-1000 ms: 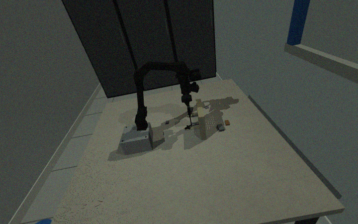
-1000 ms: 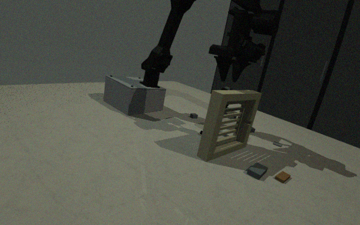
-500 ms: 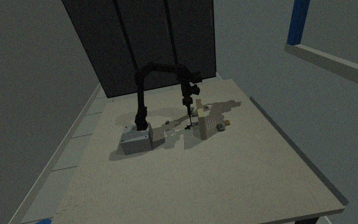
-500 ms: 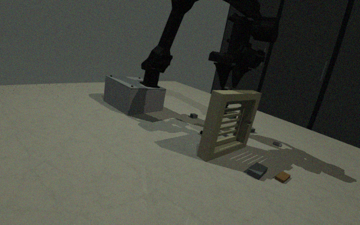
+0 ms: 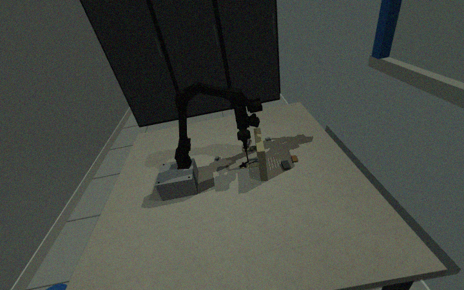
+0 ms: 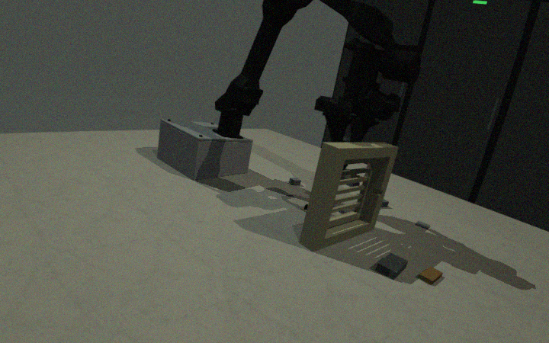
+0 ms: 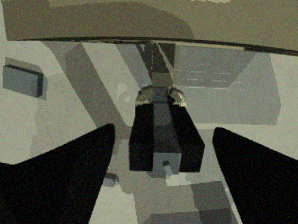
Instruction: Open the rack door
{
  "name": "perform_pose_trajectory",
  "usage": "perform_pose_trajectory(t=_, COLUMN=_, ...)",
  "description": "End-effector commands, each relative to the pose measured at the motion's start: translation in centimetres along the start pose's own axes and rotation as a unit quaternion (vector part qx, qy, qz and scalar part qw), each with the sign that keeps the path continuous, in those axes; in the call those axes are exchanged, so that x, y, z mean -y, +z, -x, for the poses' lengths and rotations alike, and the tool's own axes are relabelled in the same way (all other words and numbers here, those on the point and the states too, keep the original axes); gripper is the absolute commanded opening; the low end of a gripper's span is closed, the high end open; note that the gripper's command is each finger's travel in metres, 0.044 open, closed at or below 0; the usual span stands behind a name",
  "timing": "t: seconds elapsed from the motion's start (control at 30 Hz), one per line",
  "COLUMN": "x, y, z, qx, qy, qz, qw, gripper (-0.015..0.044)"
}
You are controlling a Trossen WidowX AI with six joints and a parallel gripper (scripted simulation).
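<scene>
The pale frame [image 5: 261,165] [image 6: 319,202] [image 7: 240,27] stands upright on the table. The slatted door [image 6: 351,198] shows through its opening and looks shut. The handle [image 7: 166,132], dark with a grey middle, stands on the arm's side of the door; the frame mostly hides it in the exterior view. My gripper [image 5: 245,144] [image 7: 164,132] points down at that side, open. In the wrist view one finger is on each side of the handle, with gaps. In the exterior view the frame hides the fingertips. Whether the handle is turned I cannot tell.
The arm's grey base box [image 5: 176,186] [image 6: 178,149] stands on the near side of the door. Beyond the frame lie a dark grey block [image 5: 285,165] [image 6: 391,264] and an orange block [image 5: 294,158] [image 6: 430,275]. A small grey block [image 5: 216,158] [image 6: 294,181] lies between base and frame.
</scene>
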State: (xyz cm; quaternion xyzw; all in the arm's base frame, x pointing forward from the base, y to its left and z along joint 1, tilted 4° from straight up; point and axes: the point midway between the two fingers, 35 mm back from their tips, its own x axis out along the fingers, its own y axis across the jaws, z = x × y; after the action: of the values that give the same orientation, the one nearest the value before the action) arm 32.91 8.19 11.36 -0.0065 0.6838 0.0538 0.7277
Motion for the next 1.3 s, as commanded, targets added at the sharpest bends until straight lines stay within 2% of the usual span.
perform_pose_trajectory(t=0.0, x=0.0, y=-0.2, z=-0.9, qx=-0.004, qy=0.002, qz=-0.002, qw=1.000, gripper=0.0295)
perform_pose_trajectory(t=0.4, x=0.0, y=-0.4, z=-2.6, qx=-0.004, qy=0.002, qz=-0.001, qw=1.000, gripper=0.0295)
perform_pose_trajectory(t=0.63, x=0.0, y=-0.4, z=-2.6, qx=-0.004, qy=0.002, qz=-0.001, qw=1.000, gripper=0.0111)
perform_pose_trajectory(t=1.07, x=0.0, y=-0.4, z=-2.6, qx=-0.004, qy=0.002, qz=-0.001, qw=1.000, gripper=0.0024)
perform_pose_trajectory(t=1.27, x=0.0, y=-0.4, z=-2.6, qx=-0.004, qy=0.002, qz=0.035, qw=0.999, gripper=0.0022)
